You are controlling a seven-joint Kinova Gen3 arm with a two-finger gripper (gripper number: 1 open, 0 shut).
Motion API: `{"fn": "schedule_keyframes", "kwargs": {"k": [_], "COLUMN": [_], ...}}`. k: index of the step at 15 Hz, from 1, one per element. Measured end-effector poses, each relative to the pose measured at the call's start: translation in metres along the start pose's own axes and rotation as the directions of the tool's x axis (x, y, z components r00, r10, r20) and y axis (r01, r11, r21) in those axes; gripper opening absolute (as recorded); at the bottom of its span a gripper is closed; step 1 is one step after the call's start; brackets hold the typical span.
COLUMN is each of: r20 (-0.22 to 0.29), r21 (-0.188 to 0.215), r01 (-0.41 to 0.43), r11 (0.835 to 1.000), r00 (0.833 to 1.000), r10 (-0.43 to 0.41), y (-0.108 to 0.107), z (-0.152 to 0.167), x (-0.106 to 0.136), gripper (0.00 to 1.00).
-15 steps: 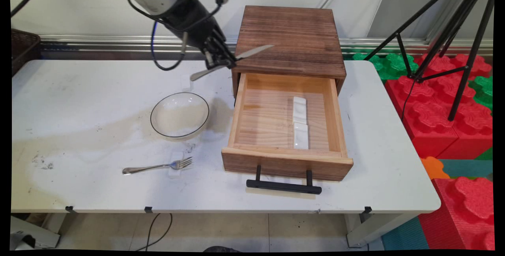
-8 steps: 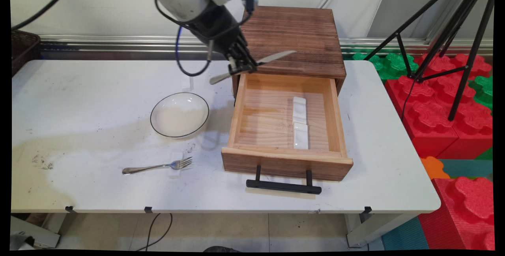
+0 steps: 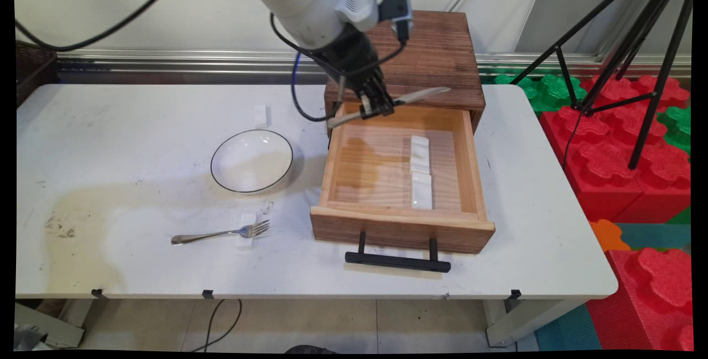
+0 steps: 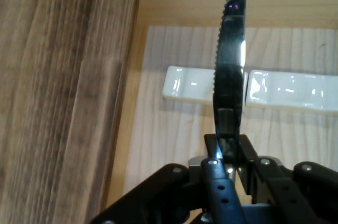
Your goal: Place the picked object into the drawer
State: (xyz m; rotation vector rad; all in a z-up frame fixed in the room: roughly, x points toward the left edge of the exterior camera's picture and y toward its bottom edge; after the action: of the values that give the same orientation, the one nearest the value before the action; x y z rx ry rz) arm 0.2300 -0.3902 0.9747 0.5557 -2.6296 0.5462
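Observation:
My gripper (image 3: 379,105) (image 4: 227,147) is shut on a metal table knife (image 3: 387,105) (image 4: 230,71), holding it level above the back of the open wooden drawer (image 3: 332,171) (image 4: 185,2). The serrated blade points right, the handle left. Two white ceramic rests (image 3: 420,171) (image 4: 179,82) lie end to end on the drawer floor, right of centre. The dark wooden cabinet top (image 3: 437,55) (image 4: 53,76) lies just behind the gripper.
A white bowl with a dark rim (image 3: 251,160) sits left of the drawer. A fork (image 3: 221,233) lies near the table's front, tines on a small white rest (image 3: 246,229). Another small white rest (image 3: 260,115) lies behind the bowl. A black tripod (image 3: 636,43) and red foam blocks (image 3: 625,165) stand at right.
The gripper has carried the knife rightwards and slightly down, from left of the cabinet to above the drawer's back. Nothing on the table has moved.

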Motion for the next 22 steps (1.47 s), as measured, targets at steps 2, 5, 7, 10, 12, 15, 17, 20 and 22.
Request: {"fn": "schedule_keyframes", "kwargs": {"k": [2,5,7,10,12,15,17,20,22], "r20": [0.001,0.004,0.005,0.009,0.013,0.027,0.036,0.05,0.058], "r21": [-0.005,-0.009,-0.012,-0.016,-0.018,-0.023,-0.025,-0.029,-0.033], "r01": [-0.006,-0.008,-0.01,-0.012,-0.009,-0.001,0.004,0.009,0.013], "r11": [1.0,1.0,1.0,1.0,1.0,1.0,1.0,1.0,0.999], "r00": [1.0,1.0,1.0,1.0,1.0,1.0,0.999,0.999,0.998], "r10": [0.006,0.008,0.01,0.012,0.01,0.002,-0.003,-0.008,-0.011], "y": [0.001,0.001,0.0,-0.001,-0.002,-0.004,-0.005,-0.007,-0.008], "z": [0.014,0.031,0.041,0.063,0.073,0.091,0.102,0.116,0.125], "x": [0.008,0.015,0.019,0.027,0.029,0.029,0.028,0.025,0.022], "gripper": [0.0,0.0,0.0,0.0,0.0,0.0,0.0,0.0,0.0]}}
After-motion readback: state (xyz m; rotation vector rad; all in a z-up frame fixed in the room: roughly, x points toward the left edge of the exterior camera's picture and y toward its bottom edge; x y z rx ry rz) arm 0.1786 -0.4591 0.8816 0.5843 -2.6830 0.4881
